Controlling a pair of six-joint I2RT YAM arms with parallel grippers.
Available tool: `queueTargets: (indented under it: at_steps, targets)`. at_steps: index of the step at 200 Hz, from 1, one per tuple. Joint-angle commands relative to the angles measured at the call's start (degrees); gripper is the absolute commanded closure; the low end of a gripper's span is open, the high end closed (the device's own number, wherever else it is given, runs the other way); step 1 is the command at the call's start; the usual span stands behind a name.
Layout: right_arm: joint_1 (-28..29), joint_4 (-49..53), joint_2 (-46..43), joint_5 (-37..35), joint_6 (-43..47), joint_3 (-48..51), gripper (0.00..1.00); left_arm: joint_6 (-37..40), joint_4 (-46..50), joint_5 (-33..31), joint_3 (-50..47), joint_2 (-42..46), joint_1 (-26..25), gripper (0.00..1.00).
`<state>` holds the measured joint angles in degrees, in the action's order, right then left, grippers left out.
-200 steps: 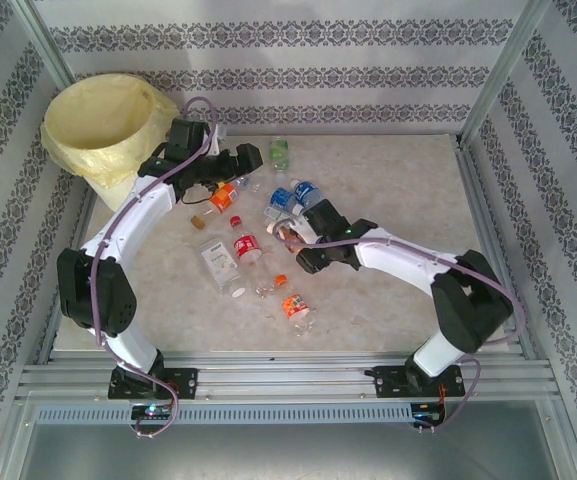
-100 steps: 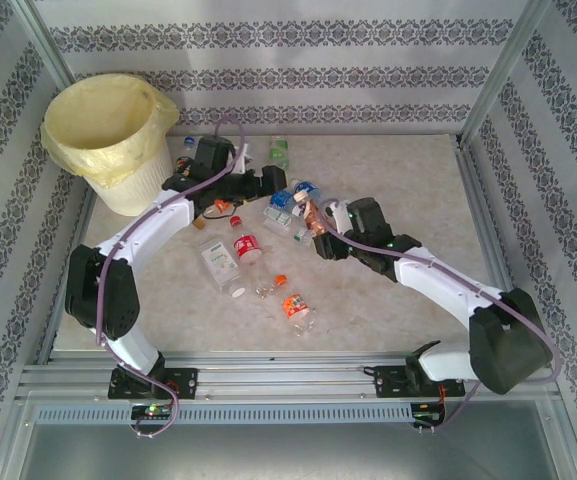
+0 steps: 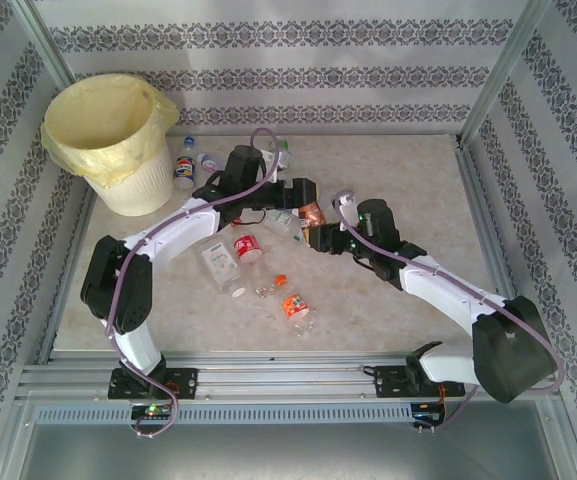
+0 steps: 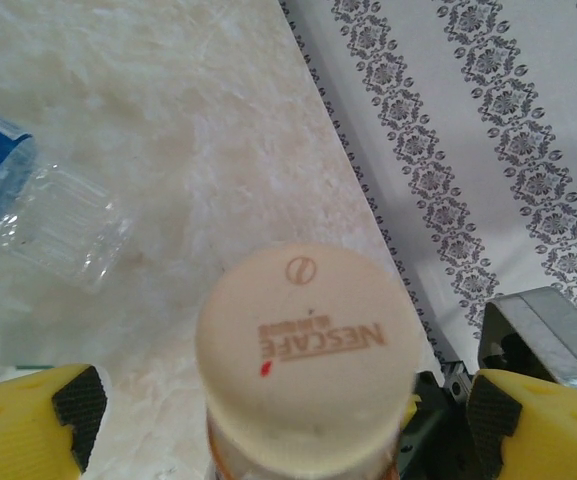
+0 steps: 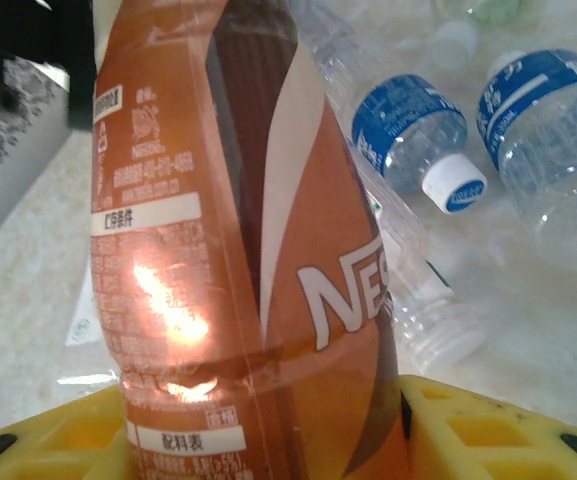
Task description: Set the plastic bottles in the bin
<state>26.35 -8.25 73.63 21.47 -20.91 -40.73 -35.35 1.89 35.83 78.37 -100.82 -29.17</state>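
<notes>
Handover mid-frame: right gripper (image 5: 268, 430) pinches the brown bottle (image 5: 218, 200), left gripper (image 4: 283, 405) spread around its cap (image 4: 303, 350). Next I close left.

Pale marbled tabletop (image 3: 418, 180) between damask-striped white walls (image 3: 298, 60), aluminium posts (image 3: 502, 70), bright even light.

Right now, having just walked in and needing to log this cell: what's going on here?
The right end effector grips a brown-labelled Nescafe bottle low on its body, above the table. The left end effector is open, its fingers either side of that bottle's cream cap without touching it; it looks like a handover. The bin stands at the far left corner, and more bottles lie on the table, such as a red-labelled one.
</notes>
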Motion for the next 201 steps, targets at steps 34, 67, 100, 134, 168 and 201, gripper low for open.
queueTargets:
  at_steps: [34, 67, 100, 134, 168, 201]
  targets:
    - [0.10, -7.39, 2.93, 4.02, -3.92, -1.52, 0.54, -1.21, -7.38, 0.66, 0.21, -1.86, -1.34, 0.32]
    - [0.29, -7.38, 4.23, 5.14, -4.13, -2.33, 0.54, -1.03, -8.36, 0.38, -0.22, -1.50, -1.35, 0.48]
    - [0.37, -8.59, 4.20, 6.44, -4.60, -2.68, 0.50, -0.30, -8.24, -2.10, -1.02, -0.64, -1.38, 0.56]
    - [0.37, -8.27, 4.00, 8.39, -3.33, -3.22, 0.29, 0.29, -7.79, -4.45, -0.96, 0.01, -1.26, 0.59]
    - [0.38, -6.99, 2.38, 7.09, -1.36, -2.69, 0.11, -0.19, -7.94, -7.19, -0.76, 0.18, -0.89, 0.58]
    - [0.41, -6.36, -1.49, 2.54, -1.02, -1.65, 0.02, 0.34, -6.80, -9.09, -0.34, 0.94, 0.02, 0.58]
